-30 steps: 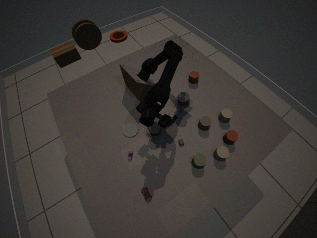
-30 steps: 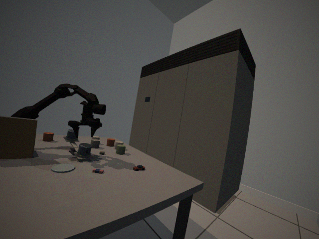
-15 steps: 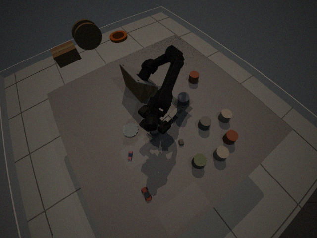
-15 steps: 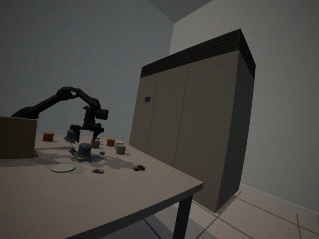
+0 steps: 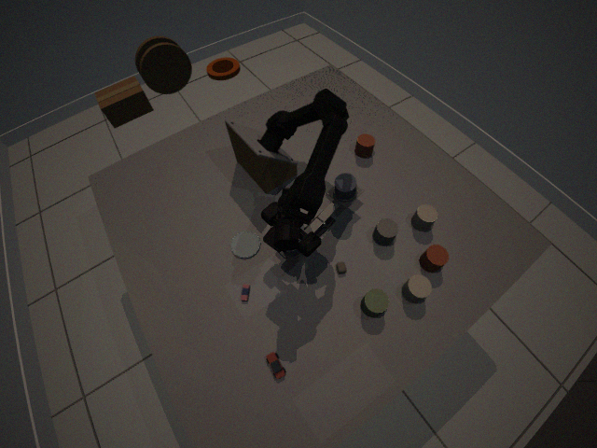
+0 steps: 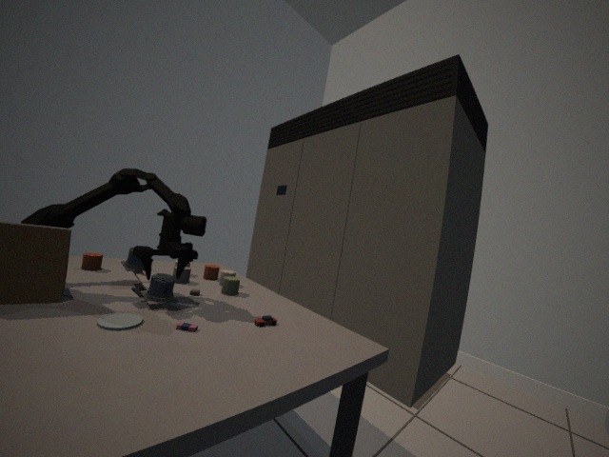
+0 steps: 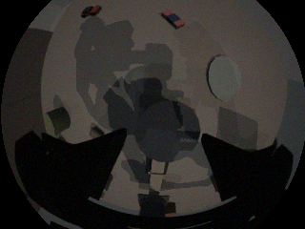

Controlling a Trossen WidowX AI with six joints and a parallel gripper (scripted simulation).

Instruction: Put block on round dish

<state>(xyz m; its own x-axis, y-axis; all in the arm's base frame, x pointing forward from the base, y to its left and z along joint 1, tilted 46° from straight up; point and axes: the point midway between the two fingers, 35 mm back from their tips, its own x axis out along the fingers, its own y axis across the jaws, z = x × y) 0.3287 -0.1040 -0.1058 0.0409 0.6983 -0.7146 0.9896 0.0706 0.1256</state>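
My gripper (image 6: 165, 278) (image 7: 165, 135) is open and points down over the near blue-grey cup (image 6: 161, 287) (image 7: 167, 125). The fingertips are at about the height of the cup's top, one to either side, with nothing gripped. The arm hides this cup in the top view. The far blue-grey cup (image 5: 345, 187) (image 6: 132, 257) (image 7: 152, 206) stands on the other end of the balance (image 5: 319, 219) (image 7: 157, 166). The pale round dish (image 5: 245, 245) (image 6: 120, 321) (image 7: 225, 78) lies flat, with no cup or block on it. The block is not visible.
A small brown piece (image 5: 341, 267) (image 6: 194, 291) lies near the balance. A green cylinder (image 5: 374, 302) (image 6: 229, 286) stands beyond, among several others. A pink-and-blue piece (image 5: 245, 293) (image 6: 186, 327) and a red toy car (image 5: 275, 365) (image 6: 265, 321) lie beyond the dish. A panel (image 6: 33, 263) stands near the arm's base.
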